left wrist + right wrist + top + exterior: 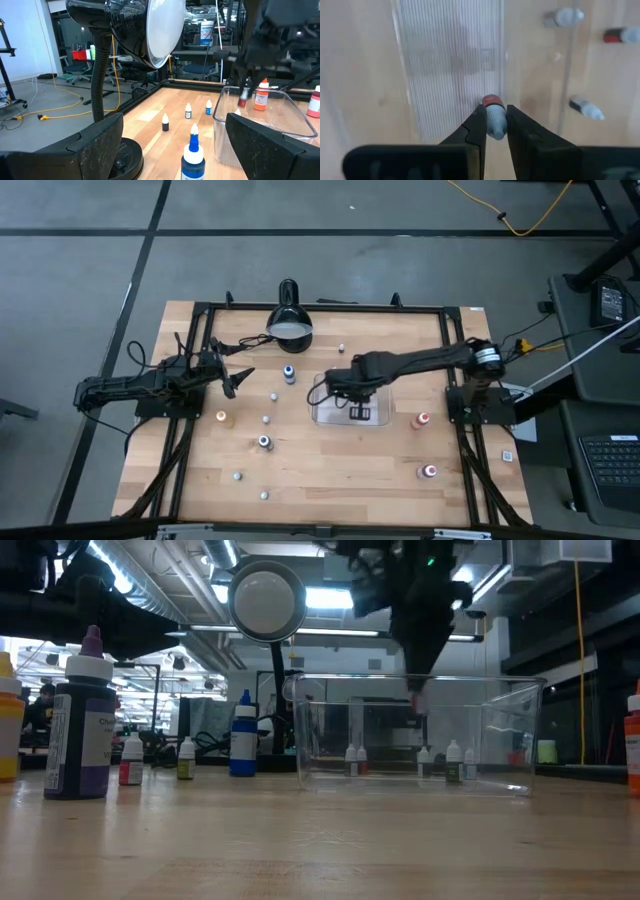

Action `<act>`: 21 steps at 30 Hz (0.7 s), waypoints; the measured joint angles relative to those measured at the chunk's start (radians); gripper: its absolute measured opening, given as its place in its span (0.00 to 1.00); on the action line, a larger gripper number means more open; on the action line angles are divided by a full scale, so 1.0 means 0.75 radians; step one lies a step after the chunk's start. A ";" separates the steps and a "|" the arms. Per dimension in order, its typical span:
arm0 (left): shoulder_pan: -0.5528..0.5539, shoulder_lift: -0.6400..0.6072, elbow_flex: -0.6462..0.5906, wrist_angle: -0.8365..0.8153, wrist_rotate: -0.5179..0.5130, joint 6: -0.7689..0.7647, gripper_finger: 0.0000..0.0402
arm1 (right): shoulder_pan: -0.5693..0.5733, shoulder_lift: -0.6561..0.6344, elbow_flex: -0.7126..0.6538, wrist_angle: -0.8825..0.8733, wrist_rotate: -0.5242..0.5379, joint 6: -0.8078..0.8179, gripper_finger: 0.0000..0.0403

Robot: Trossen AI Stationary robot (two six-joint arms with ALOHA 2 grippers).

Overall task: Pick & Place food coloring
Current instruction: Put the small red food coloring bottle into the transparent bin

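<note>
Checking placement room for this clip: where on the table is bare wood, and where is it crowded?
Bare wood lies along the near edge between the grey-capped bottle and the red-capped bottle, below the clear tray. It is crowded left of the tray, where bottles scatter down from the blue bottle by the lamp.

Grey concrete floor (80, 240), yellow cable (500, 210), ceiling strip lights (335, 598), office chairs (75, 75)

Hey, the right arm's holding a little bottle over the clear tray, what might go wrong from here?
1. The right tool pinches the white-capped bottle near its cap only, so it might slip or swing before release.
2. Dropped from above the tray, it may bounce or tip over.
3. The tray is light-looking plastic; a low descent might nudge it.
</note>
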 joint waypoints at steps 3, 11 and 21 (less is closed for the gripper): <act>0.000 0.000 0.000 0.000 0.000 0.000 0.86 | 0.000 0.040 0.000 0.039 0.000 0.026 0.15; 0.000 0.000 0.000 0.000 0.000 0.000 0.87 | 0.007 0.055 -0.121 0.104 0.001 0.095 0.15; 0.000 0.000 0.000 0.000 0.000 0.000 0.86 | 0.011 0.051 -0.216 0.246 0.003 0.095 0.15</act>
